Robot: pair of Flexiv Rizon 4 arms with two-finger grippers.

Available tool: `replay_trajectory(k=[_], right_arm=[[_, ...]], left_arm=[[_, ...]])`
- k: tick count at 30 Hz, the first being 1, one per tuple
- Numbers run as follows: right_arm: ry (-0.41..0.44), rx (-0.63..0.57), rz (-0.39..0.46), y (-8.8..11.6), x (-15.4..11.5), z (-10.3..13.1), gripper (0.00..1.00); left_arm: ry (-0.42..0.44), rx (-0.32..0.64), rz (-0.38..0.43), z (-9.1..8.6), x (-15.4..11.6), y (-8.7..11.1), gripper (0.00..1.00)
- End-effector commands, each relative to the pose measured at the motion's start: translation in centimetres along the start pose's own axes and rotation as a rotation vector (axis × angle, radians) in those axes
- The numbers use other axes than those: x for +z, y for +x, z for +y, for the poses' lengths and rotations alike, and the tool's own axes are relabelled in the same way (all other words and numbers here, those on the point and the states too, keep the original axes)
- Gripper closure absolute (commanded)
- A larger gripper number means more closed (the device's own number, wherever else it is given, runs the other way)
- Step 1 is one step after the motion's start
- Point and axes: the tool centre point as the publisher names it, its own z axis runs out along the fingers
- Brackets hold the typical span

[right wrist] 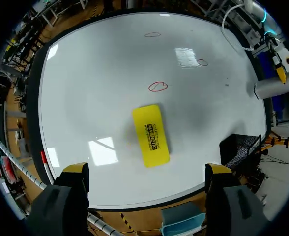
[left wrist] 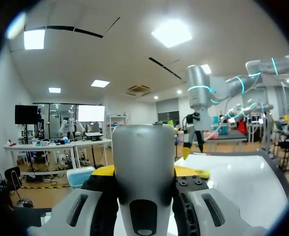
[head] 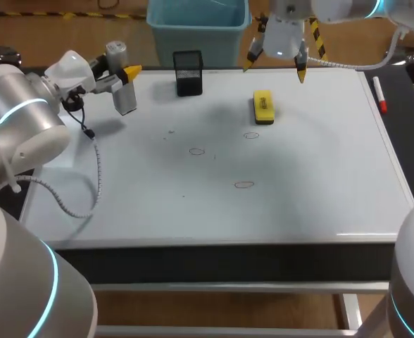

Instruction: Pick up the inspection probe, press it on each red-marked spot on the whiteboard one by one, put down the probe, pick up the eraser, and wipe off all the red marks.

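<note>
at upper left, a grey cylindrical probe (head: 124, 97) is clasped by the left gripper (left wrist: 144, 172). the right gripper (head: 277, 67) is held open above the yellow rectangular eraser (head: 263, 107), upper centre. picking up the eraser seems in hand: the right gripper must be lowered onto it.

What I cannot make out
The inspection probe (left wrist: 143, 147) hides most of the yellow tips of my left gripper (left wrist: 143, 172) in its wrist view; from overhead, the marks (head: 243, 184) on the whiteboard (head: 320, 176) are too faint to tell their colour.
</note>
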Motion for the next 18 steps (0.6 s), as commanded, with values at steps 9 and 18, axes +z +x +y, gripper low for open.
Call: replay_trajectory(k=[9, 18], right_arm=[[-0.014, -0.026, -0.026, 0.6, 2.7, 2.1, 0.00], [-0.032, -0.085, -0.039, 0.9, 4.1, 2.5, 0.00]], left_arm=[[0.002, 0.002, -0.008, -0.1, 0.1, 0.1, 1.00], [0.002, 0.002, -0.008, -0.1, 0.1, 0.1, 1.00]])
